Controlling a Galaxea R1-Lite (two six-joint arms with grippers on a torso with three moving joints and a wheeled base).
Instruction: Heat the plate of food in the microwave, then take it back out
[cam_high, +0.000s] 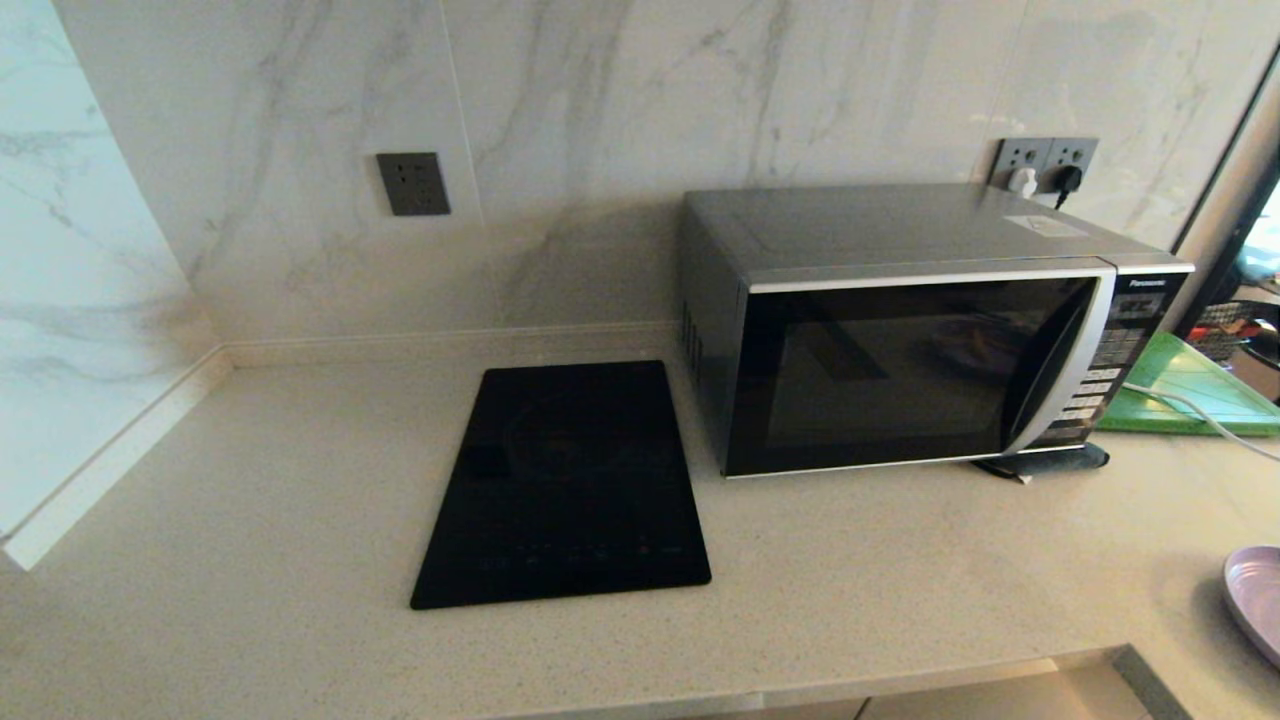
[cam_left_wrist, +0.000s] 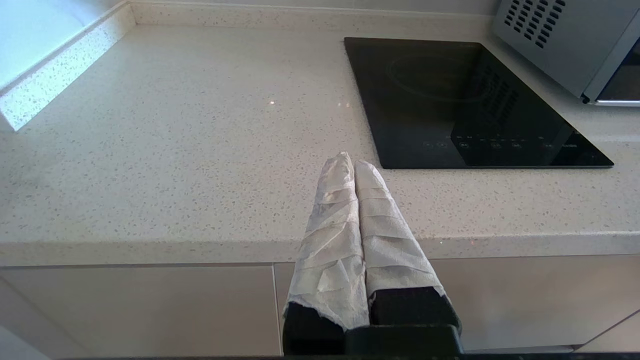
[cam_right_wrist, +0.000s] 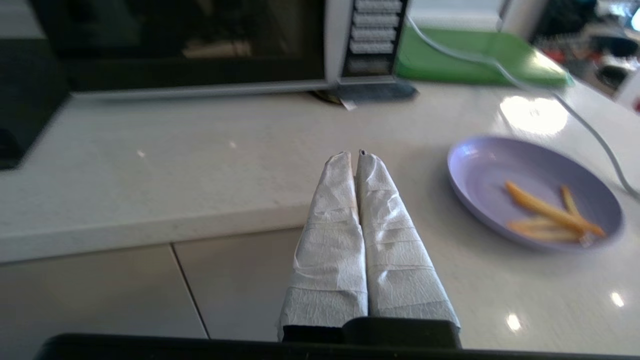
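I see the round lavender plate (cam_right_wrist: 535, 192) holding orange-tan fries (cam_right_wrist: 550, 212) on the speckled bench (cam_high: 880, 560) at four o'clock from the door-shut silver-grey microwave (cam_high: 920, 330), both grippers' (cam_left_wrist: 350, 162) (cam_right_wrist: 354, 156) fingers pressed together, empty.

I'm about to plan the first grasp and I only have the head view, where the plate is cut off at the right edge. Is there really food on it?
Observer: Yes. The right wrist view shows the plate of food whole, with a few orange fries on it.
Operator: What is the right gripper doing?
Observer: The right gripper is shut and empty, hovering over the counter's front edge, apart from the plate.
Operator: And the left?
Observer: The left gripper is also shut and empty, near the black cooktop.
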